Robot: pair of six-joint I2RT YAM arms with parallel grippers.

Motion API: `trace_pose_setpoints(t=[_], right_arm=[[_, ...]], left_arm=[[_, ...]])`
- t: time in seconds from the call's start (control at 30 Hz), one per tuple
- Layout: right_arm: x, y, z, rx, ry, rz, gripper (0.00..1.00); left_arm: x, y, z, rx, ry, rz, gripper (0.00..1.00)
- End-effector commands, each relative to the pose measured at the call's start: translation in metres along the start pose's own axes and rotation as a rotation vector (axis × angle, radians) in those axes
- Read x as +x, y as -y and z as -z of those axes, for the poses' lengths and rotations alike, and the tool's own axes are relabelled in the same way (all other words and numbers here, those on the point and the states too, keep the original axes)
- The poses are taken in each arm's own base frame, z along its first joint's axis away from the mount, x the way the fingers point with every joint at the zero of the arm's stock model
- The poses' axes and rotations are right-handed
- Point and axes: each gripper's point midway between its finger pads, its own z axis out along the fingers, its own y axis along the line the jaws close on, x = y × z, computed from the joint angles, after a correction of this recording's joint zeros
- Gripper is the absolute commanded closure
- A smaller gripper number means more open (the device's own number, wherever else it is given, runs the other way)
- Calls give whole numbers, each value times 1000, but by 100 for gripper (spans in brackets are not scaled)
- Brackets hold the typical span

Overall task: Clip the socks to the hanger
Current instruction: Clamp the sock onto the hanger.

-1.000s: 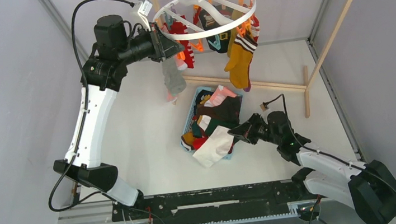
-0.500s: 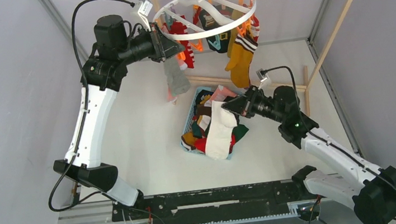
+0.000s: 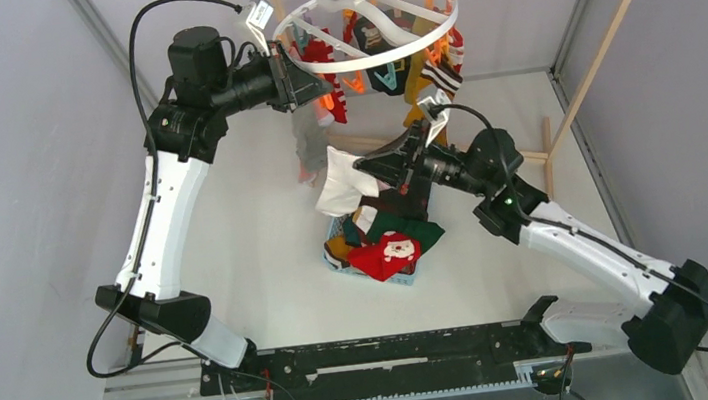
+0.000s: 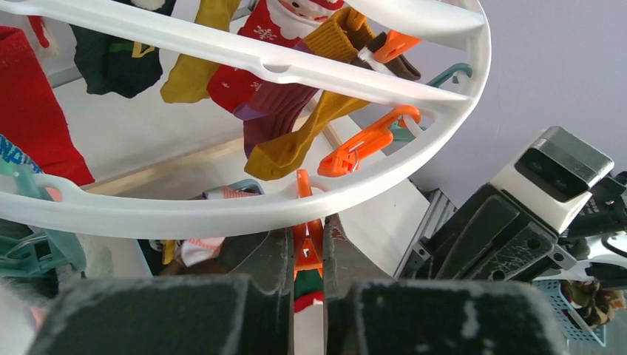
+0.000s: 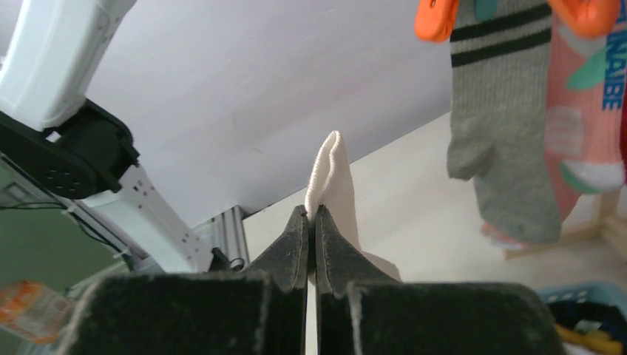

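Observation:
The white ring hanger [image 3: 369, 57] hangs at the back with several socks clipped to it, among them a red one [image 3: 328, 77] and a mustard striped one [image 3: 430, 86]. My left gripper [image 3: 308, 82] is at the ring's near-left rim, shut on an orange clip [image 4: 309, 240] under the ring [image 4: 222, 211]. My right gripper [image 3: 366, 166] is shut on the cuff of a white sock [image 3: 340, 186], held up above the basket, below the ring. In the right wrist view the white sock [image 5: 330, 177] sticks up between the fingertips, with a grey sock [image 5: 506, 140] hanging beyond.
A light-blue basket [image 3: 337, 259] on the table holds more socks, a red Santa one [image 3: 388, 254] on top. A wooden frame [image 3: 603, 36] with a metal rod carries the hanger; its base bar [image 3: 496, 154] lies behind the basket.
My right gripper has lifted the white sock out of the basket and carried it up and left toward the hanger. The left gripper has stayed at the clip.

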Motion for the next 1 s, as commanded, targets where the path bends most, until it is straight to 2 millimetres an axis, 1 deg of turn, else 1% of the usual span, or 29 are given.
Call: trace_pose_setpoints(t=[0.0,0.1,0.17,0.2,0.3,0.47,0.67,0.97], right_arm=[[-40,-8,-19,-95,97,179,100],[-53,-10,-23,-191,141,127,100],[-58,-9,-24,-259,157,76,100],[-55,-4,-27,-287,149,45,100],[-57,-3,-31,-389,131,-16,100],[-55,-8,-35,-531,75,-48,100],[-66,6,-33,-559,153,-73,100],[-77,24,-43,-529,249,-117,100]], left_arm=[[-9,25,14,75,28,-8,100],[-8,28,14,90,32,-2,100],[-8,30,15,100,30,-4,100],[-8,31,15,102,30,-5,100],[-7,32,15,112,25,-3,100],[-5,34,15,127,18,-5,100],[-4,36,16,137,12,-9,100],[-4,41,20,159,9,-18,100]])
